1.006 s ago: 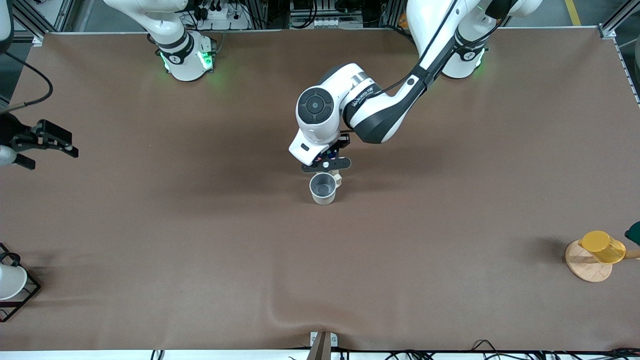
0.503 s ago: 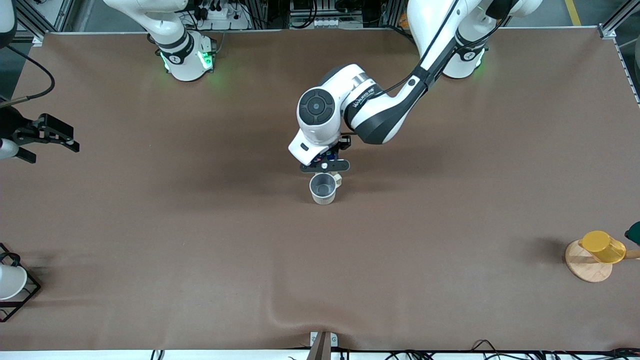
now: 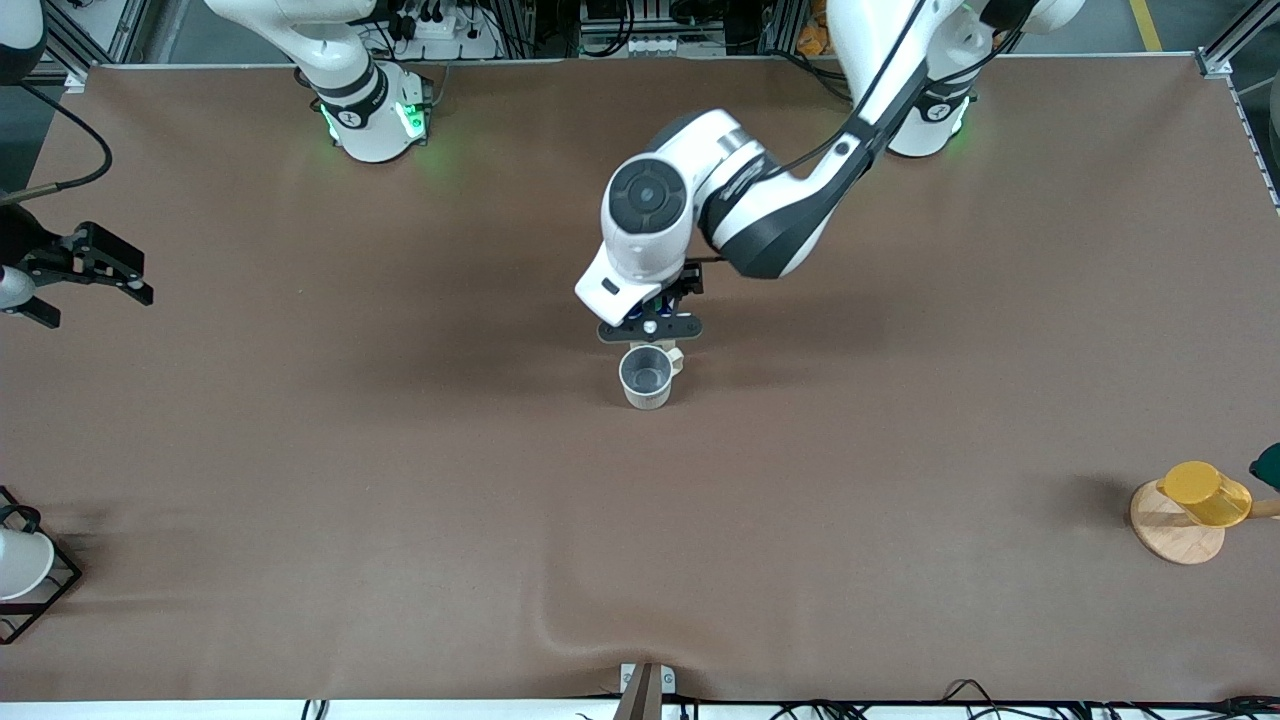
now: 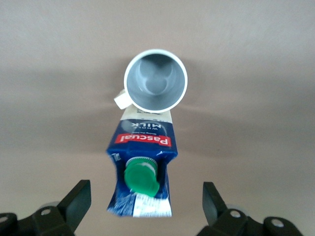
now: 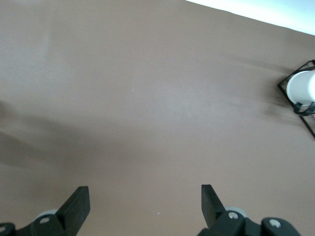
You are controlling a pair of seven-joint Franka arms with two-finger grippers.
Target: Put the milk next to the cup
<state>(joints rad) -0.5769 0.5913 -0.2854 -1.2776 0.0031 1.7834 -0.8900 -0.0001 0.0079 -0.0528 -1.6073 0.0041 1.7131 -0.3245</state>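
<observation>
Milk [image 4: 142,167] standing upright on the brown table [image 3: 400,450], at the centre of the left wrist view, green cap [image 4: 141,178] facing up. Sitting just beside the cup [image 3: 646,377], farther from the front camera than it; touching or barely apart, hard telling. In the front view showing only as blue slivers under the wrist, middle of the frame, mostly being covered by the arm.

Left gripper [image 4: 145,191] hovering over the milk, fingers [image 4: 78,196] spread wide and standing clear of both carton sides, gripping nothing. Cup handle [image 4: 121,100] pointing sideways beside the carton's top edge; carton lettering showing.

Right gripper [image 3: 140,280] waiting at the middle edge of the front view at the right arm's end of the table, fingers apart, hanging over bare cloth.

Lying well apart from the milk: a yellow cup [image 3: 1205,492] tilting on a round wooden board [image 3: 1170,535], low in the frame at the left arm's end; a white cup in a black wire frame [image 3: 20,565], low at the right arm's end, being cut off by the frame edge. Also a dark green thing [image 3: 1268,465] above the yellow cup, mostly cropped and unidentifiable. Nothing crowding the milk except the cup.
</observation>
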